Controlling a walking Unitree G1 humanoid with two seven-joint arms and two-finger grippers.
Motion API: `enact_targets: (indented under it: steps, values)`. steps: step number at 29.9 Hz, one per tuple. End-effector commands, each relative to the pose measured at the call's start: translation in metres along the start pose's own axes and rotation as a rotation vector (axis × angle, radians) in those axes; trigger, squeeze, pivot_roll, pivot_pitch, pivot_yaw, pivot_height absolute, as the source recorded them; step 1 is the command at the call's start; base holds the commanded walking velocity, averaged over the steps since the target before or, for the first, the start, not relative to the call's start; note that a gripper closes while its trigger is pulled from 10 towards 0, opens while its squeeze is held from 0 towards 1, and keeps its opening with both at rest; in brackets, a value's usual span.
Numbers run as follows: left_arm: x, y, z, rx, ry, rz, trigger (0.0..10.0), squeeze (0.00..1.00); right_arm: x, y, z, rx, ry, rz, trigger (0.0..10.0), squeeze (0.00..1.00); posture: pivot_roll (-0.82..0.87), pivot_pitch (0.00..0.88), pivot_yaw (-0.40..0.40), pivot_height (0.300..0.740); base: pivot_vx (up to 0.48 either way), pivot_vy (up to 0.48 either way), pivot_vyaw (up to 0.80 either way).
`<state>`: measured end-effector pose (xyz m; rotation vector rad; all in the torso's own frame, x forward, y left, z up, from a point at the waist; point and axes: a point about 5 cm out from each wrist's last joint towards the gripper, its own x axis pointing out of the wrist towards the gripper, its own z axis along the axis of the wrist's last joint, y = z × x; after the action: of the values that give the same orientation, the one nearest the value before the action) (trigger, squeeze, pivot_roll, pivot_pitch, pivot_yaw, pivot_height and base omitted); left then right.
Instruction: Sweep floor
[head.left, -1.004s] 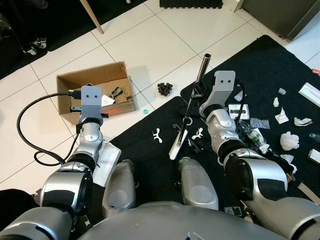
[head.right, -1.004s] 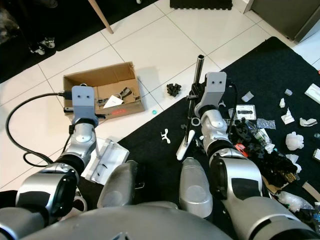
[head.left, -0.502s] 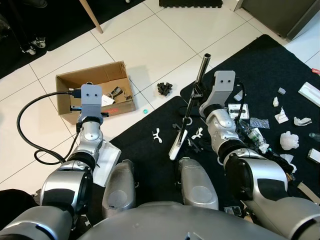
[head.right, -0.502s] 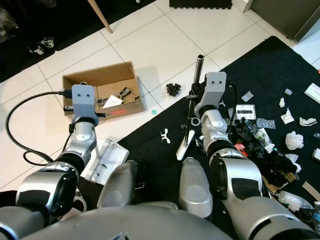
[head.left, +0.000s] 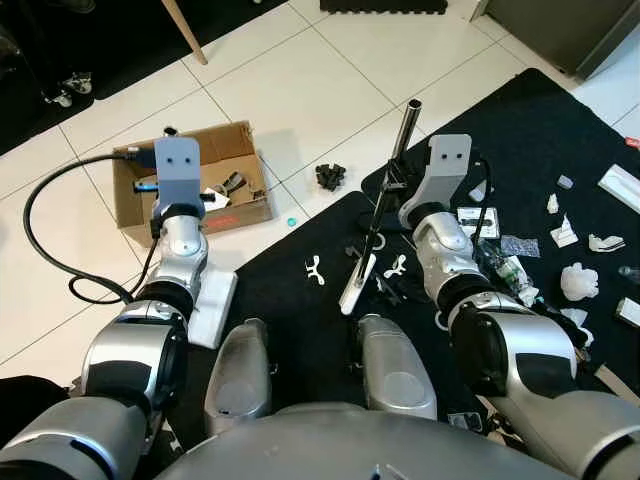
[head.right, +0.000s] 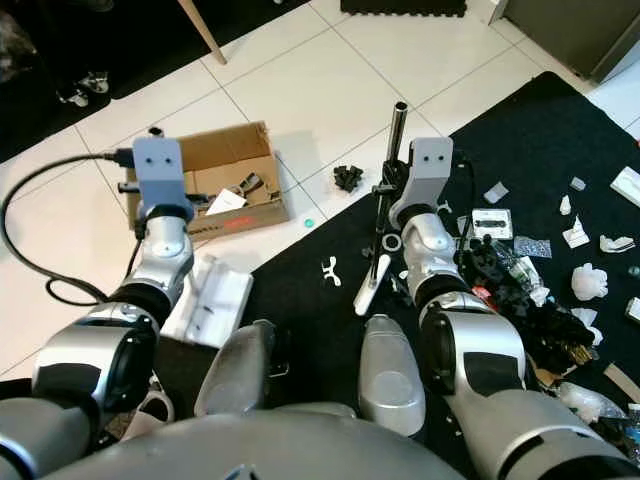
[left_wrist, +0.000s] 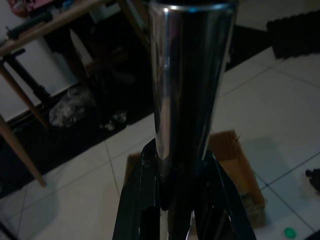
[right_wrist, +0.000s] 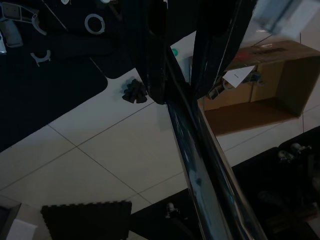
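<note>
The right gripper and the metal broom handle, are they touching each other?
Touching. In the right wrist view, the right gripper has its two black fingers closed against the broom handle, with no gap.

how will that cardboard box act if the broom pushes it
The cardboard box probably slides easily: it sits on smooth white tile and holds only a few small scraps, so it looks light. Its open top and thin walls suggest it may dent or skew rather than stay stiff. Low and wide, it seems unlikely to tip.
</note>
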<state>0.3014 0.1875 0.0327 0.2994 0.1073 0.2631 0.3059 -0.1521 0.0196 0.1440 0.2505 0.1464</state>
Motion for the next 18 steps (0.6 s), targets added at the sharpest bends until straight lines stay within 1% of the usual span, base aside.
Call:
enact_targets:
  steps: [1, 10, 11, 12, 13, 14, 18]
  values:
    - [0.007, 0.009, 0.011, 0.024, -0.068, 0.017, 10.0, 0.0, 0.001, 0.001, 0.003, -0.012, -0.015, 0.009, 10.0, 0.0, -0.02, 0.0, 0.049, 0.74, 0.0, 0.0, 0.0]
    - [0.014, 0.009, 0.025, -0.038, -0.108, 0.039, 10.0, 0.0, 0.004, 0.003, 0.01, -0.006, -0.043, 0.019, 10.0, 0.0, -0.02, 0.0, 0.049, 0.74, 0.0, 0.0, 0.0]
    - [0.016, 0.007, 0.028, -0.111, -0.096, 0.04, 10.0, 0.0, 0.005, 0.005, 0.011, -0.004, -0.05, 0.025, 10.0, 0.0, -0.02, 0.0, 0.049, 0.74, 0.0, 0.0, 0.0]
    - [0.016, 0.007, 0.028, -0.111, -0.096, 0.04, 10.0, 0.0, 0.005, 0.005, 0.011, -0.004, -0.05, 0.025, 10.0, 0.0, -0.02, 0.0, 0.049, 0.74, 0.0, 0.0, 0.0]
    - [0.016, 0.007, 0.028, -0.13, -0.089, 0.039, 10.0, 0.0, 0.006, 0.005, 0.012, -0.004, -0.052, 0.027, 10.0, 0.0, -0.02, 0.0, 0.049, 0.74, 0.0, 0.0, 0.0]
    - [0.017, 0.006, 0.029, -0.169, -0.077, 0.042, 10.0, 0.0, 0.006, 0.006, 0.012, -0.003, -0.054, 0.029, 10.0, 0.0, -0.02, 0.0, 0.049, 0.74, 0.0, 0.0, 0.0]
    - [0.017, 0.004, 0.028, -0.23, -0.057, 0.035, 10.0, 0.0, 0.006, 0.006, 0.012, -0.003, -0.055, 0.03, 10.0, 0.0, -0.02, 0.0, 0.049, 0.74, 0.0, 0.0, 0.0]
